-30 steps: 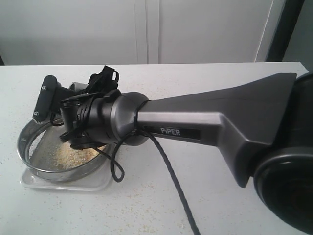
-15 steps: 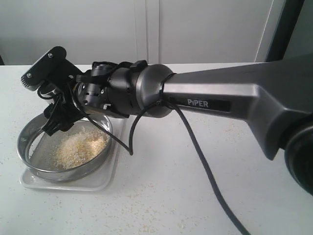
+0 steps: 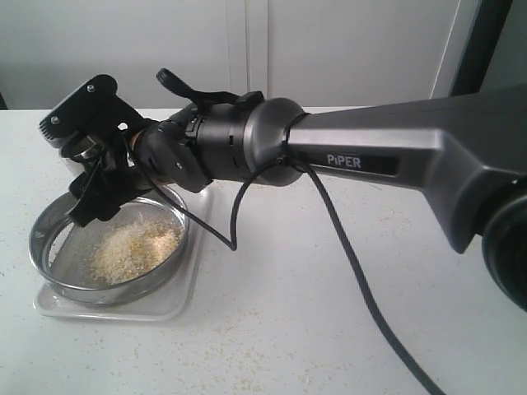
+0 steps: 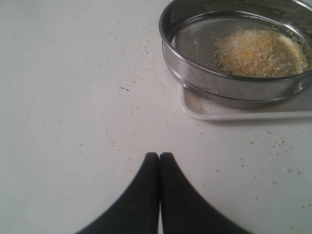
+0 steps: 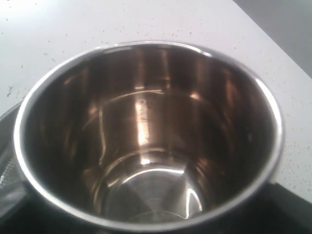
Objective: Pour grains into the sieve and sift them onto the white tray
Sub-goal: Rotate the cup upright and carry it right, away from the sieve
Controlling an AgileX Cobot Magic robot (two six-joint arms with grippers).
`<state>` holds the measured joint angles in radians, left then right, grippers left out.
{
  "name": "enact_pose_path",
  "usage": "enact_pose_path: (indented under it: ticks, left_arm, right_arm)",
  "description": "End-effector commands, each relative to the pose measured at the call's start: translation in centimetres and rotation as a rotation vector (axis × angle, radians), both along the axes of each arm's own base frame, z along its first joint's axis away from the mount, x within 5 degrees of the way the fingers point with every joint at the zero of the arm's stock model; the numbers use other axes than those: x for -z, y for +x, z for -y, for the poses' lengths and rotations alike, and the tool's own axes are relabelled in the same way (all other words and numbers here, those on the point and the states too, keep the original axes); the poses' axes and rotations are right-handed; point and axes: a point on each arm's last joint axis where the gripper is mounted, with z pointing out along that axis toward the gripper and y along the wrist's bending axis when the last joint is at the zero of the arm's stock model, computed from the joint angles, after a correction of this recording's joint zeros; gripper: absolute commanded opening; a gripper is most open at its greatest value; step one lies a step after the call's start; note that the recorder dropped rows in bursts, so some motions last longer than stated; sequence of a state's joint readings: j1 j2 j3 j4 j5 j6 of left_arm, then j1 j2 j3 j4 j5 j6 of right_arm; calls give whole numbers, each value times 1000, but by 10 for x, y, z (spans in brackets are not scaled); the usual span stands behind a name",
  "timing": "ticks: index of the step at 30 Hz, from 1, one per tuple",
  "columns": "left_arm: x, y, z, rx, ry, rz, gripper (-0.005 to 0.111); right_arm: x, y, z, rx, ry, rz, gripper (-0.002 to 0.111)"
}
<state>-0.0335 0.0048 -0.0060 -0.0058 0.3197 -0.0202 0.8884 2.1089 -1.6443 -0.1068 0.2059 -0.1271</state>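
The round steel sieve [image 3: 38,239] sits on the white tray [image 3: 123,311] at the table's left. A heap of pale and yellow-tan grains [image 3: 132,245] lies on its mesh. My right gripper [image 3: 89,156] hangs just above the sieve's far rim, its jaws closed on a small steel cup [image 3: 76,146]. In the right wrist view the cup [image 5: 146,131] looks empty inside. My left gripper [image 4: 159,156] is shut with nothing in it, low over the bare table. It is a short way from the sieve [image 4: 219,83], grains [image 4: 258,51] and tray [image 4: 234,113].
Stray specks of grain are scattered on the white tabletop around the tray and towards the front edge [image 3: 247,362]. The right arm's long dark body and its cable [image 3: 346,271] stretch across the table from the right. A white cabinet wall stands behind.
The right gripper has risen and swung back from low over the sieve to its far rim, turning the cup with it. The heap of grains now shows in full.
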Motion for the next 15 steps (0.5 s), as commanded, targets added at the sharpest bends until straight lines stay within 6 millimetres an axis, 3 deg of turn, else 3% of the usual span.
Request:
enact_pose_path:
  ticks: [1, 9, 15]
  left_arm:
    - [3, -1, 0, -1, -10, -15, 0]
    - [3, -1, 0, -1, -10, -15, 0]
    - [3, -1, 0, -1, -10, -15, 0]
  right_arm:
    - [-12, 3, 3, -6, 53, -1, 0]
    - [-20, 11, 20, 48, 99, -11, 0]
    - [-19, 0, 44, 80, 153, 37, 0]
